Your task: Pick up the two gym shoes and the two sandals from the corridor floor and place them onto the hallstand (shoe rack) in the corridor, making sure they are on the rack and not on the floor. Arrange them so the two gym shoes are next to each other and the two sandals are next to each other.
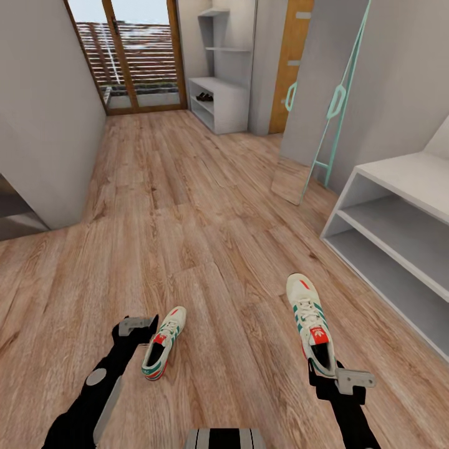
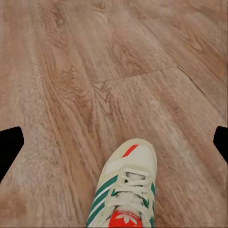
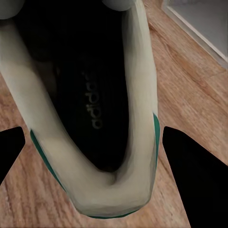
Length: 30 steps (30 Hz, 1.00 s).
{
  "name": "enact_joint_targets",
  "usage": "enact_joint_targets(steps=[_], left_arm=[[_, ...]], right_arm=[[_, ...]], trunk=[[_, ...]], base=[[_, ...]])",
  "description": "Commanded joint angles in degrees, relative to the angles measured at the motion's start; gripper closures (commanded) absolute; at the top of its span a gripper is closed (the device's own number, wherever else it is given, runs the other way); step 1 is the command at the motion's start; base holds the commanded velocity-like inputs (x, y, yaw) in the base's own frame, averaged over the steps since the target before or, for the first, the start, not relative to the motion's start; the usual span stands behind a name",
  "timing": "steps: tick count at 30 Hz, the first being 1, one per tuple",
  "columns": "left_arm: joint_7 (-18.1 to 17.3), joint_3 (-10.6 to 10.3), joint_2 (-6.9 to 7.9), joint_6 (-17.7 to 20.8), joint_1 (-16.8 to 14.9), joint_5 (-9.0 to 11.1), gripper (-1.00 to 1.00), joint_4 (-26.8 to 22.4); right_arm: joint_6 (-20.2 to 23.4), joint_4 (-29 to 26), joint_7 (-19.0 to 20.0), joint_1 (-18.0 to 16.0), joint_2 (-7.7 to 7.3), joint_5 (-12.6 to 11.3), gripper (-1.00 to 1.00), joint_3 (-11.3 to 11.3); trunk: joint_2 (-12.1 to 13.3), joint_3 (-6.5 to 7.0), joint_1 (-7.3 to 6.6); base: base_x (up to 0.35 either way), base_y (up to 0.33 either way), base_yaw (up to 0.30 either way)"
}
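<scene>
My right gripper (image 1: 337, 372) sits at the heel of the right shoe (image 1: 310, 321), lower right, fingers spread astride it, ready to clamp. Left gripper (image 1: 148, 329), open, flanks the left shoe (image 1: 163, 342), lower left. Rack (image 1: 399, 240) waits right.

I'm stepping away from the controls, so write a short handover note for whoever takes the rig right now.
Left end effector: open, holding nothing, beside the front half of the left gym shoe, which lies on the corridor floor.
Right end effector: open, fingers on either side of the heel of the right gym shoe, not closed on it.
The hallstand is to the right, with both tiers bare where visible.
Done: nothing is on this rack yet.
Left: grasp and rack both gym shoes side by side, then find the two sandals and rack them together.
</scene>
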Motion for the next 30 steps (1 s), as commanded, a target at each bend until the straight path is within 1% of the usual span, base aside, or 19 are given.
enact_joint_targets(steps=[1,5,6,8,11,17,18,19,20,21,22,24,25,26,28,30], left_arm=[[0.0,-1.0,-0.01,0.0,-0.6,-0.7,-1.00,0.0],[0.8,-5.3,-0.32,0.2,-3.1,-4.7,-1.00,-0.5],[0.8,-5.3,-0.32,0.2,-3.1,-4.7,-1.00,-0.5],[1.7,-6.5,-0.64,0.5,-4.1,-5.8,-1.00,-0.4],[2.6,-7.1,-0.95,0.6,-4.8,-6.1,-1.00,-0.3],[3.0,-8.2,-1.36,-0.1,-5.5,-5.3,-1.00,-0.2],[2.8,-8.5,-1.39,-1.0,-5.6,-5.1,-1.00,-0.1],[2.4,-8.8,-1.39,-2.7,-5.6,-5.0,-1.00,0.2],[1.9,-9.0,-1.39,-5.4,-5.7,-4.9,-1.00,0.8],[1.9,-9.0,-1.39,-5.4,-5.7,-4.9,-1.00,0.8],[1.2,-9.2,-1.40,-8.5,-5.7,-4.8,-1.00,2.0],[0.0,-9.3,-1.39,-15.3,-5.8,-4.5,-1.00,6.2],[-0.5,-9.4,-1.41,-18.1,-5.9,-4.4,-1.00,8.9],[-0.5,-9.4,-1.41,-18.1,-5.9,-4.4,-1.00,8.9],[-1.2,-9.5,-1.48,-22.0,-6.2,-4.2,-1.00,14.4],[-1.6,-9.6,-1.57,-24.5,-6.7,-4.0,-1.00,18.6]], right_arm=[[0.0,0.0,0.0,0.0,0.00,0.0,1.00,0.0],[0.0,-0.3,0.0,0.1,-0.01,0.0,1.00,0.0],[0.0,-0.3,0.0,0.1,-0.01,0.0,1.00,0.0],[0.0,-0.3,0.0,0.1,-0.01,0.0,1.00,0.0],[0.0,-0.4,0.0,0.1,0.01,0.0,1.00,0.0],[0.0,-0.5,0.0,0.1,0.05,0.0,1.00,0.0],[0.0,-0.5,0.0,0.1,0.06,0.0,1.00,0.0],[0.0,-0.5,0.0,0.1,0.06,0.0,1.00,-0.1],[0.0,-0.5,0.0,0.1,0.05,-0.1,1.00,-0.1],[0.0,-0.5,0.0,0.1,0.05,-0.1,1.00,-0.1],[0.0,-0.5,0.0,0.1,0.04,-0.1,1.00,-0.1],[0.0,-0.5,0.0,0.1,0.02,-0.1,1.00,-0.1],[0.0,-0.6,0.0,0.1,0.01,-0.1,1.00,-0.1],[0.0,-0.6,0.0,0.1,0.01,-0.1,1.00,-0.1],[0.0,-0.5,0.0,0.1,0.00,-0.1,1.00,-0.2],[0.0,-0.5,0.0,0.1,0.00,-0.1,1.00,-0.2]], trunk=[[0.0,0.00,0.00],[0.0,0.00,0.00],[0.0,0.00,0.00],[0.0,0.00,0.00],[0.0,0.00,0.00],[0.0,0.00,0.00],[0.0,0.00,0.00],[0.0,0.00,0.00],[0.0,0.00,0.00],[0.0,0.00,0.00],[0.0,0.00,0.00],[0.0,0.00,0.00],[0.0,0.00,0.00],[0.0,0.00,0.00],[0.0,0.00,0.00],[0.0,0.00,0.00]], base=[[0.000,0.000,0.000],[0.000,0.000,0.000],[0.000,0.000,0.000],[0.000,0.000,0.000],[0.000,0.000,0.000],[0.000,0.000,0.000],[0.000,0.000,0.000],[0.000,0.000,0.000],[0.000,0.000,0.000],[0.000,0.000,0.000],[0.000,0.000,0.000],[0.000,0.000,0.000],[0.000,0.000,0.000],[0.000,0.000,0.000],[0.000,0.000,0.000],[0.000,0.000,0.000]])
